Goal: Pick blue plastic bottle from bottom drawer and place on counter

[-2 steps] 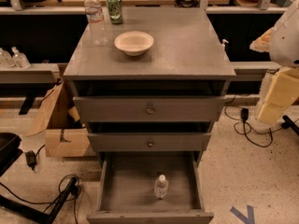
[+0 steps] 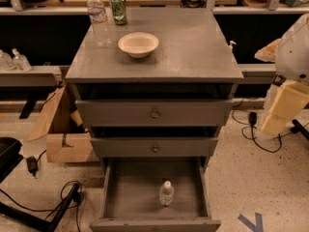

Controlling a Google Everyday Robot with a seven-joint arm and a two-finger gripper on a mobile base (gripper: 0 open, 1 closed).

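Note:
The blue plastic bottle (image 2: pixel 166 193) is small and clear with a white cap. It stands upright on the floor of the bottom drawer (image 2: pixel 125 197), near the middle front. The drawer is pulled out wide open. The counter (image 2: pixel 193 47) is the flat grey top of the three-drawer cabinet. My gripper is in view. Its white and cream parts show at the right edge, to the right of the cabinet and well away from the bottle.
On the counter stand a taller clear bottle with a red-white label (image 2: pixel 99 18), a green can (image 2: pixel 119 8) and a cream bowl (image 2: pixel 138 44). The two upper knobbed drawers (image 2: pixel 154 114) stick out slightly. A cardboard box (image 2: pixel 63 129) and cables lie on the floor to the left.

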